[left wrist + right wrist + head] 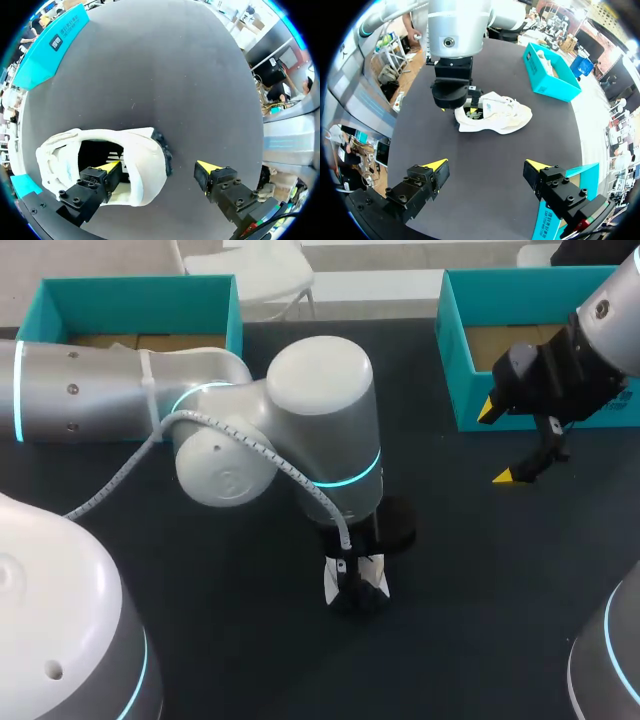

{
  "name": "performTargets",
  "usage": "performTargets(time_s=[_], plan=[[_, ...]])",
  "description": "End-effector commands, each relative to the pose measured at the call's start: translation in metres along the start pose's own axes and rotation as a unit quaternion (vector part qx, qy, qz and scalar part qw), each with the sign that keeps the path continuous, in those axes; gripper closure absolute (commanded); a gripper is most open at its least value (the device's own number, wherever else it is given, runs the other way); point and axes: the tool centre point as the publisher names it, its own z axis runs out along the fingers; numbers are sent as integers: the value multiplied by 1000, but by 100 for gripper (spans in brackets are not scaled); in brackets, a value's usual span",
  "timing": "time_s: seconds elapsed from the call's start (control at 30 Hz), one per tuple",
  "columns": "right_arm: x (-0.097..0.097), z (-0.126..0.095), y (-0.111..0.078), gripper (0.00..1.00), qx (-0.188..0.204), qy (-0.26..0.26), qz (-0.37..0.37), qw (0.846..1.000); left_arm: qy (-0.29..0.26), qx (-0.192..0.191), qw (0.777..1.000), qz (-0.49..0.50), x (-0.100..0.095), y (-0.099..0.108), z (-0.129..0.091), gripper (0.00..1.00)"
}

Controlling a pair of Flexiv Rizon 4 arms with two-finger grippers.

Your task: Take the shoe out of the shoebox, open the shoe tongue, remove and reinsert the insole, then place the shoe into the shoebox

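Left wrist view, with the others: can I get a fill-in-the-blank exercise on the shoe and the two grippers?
The white shoe lies on the dark ____. One finger of the left gripper is ____ the shoe's opening, the other outside the heel. The right gripper is ____, holding nothing.
Missing words: table; inside; open.

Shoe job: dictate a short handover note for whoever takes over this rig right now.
Left gripper: open, one finger inside the white shoe, the other outside its heel.
Right gripper: open, empty, by the right teal shoebox.
Done: the shoe sits on the table, out of the box.
Insole: visible inside the shoe.
Left: open tongue, insole out and back in, shoe into the shoebox.
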Motion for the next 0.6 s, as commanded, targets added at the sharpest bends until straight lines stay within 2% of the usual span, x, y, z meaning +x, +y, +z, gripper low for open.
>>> performTargets(time_s=[0.03, 0.13, 0.2, 0.27, 0.3, 0.33, 0.37, 0.4, 0.43, 0.6], plan=[[0, 2, 0, 0, 1, 0, 0, 1000, 1, 0, 1000, -5, 0, 0, 12, 28], [0, 2, 0, 0, 1, 0, 0, 1000, -1, 0, 1000, -9, -1, 1, 21, 50], [0, 2, 0, 0, 1, 0, 0, 1000, -2, -5, 1000, -8, -1, 1, 25, 59], [0, 2, 0, 0, 1, 0, 0, 1000, 0, -7, 1000, -5, 0, 1, 28, 63], [0, 2, 0, 0, 1, 0, 0, 1000, 2, -10, 1000, -3, 0, 2, 28, 70], [0, 2, 0, 0, 1, 0, 0, 1000, 6, -13, 1000, 4, 1, 2, 29, 73], [0, 2, 0, 0, 1, 0, 0, 1000, 10, -14, 1000, 10, 2, 3, 29, 81], [0, 2, 0, 0, 1, 0, 0, 1000, 12, -16, 1000, 14, 3, 3, 28, 94], [0, 2, 0, 0, 1, 0, 0, 1000, 18, -20, 999, 26, 5, 5, 27, 100], [0, 2, 0, 0, 1, 0, 0, 1000, 39, -20, 998, 46, 6, 14, 9, 100]])
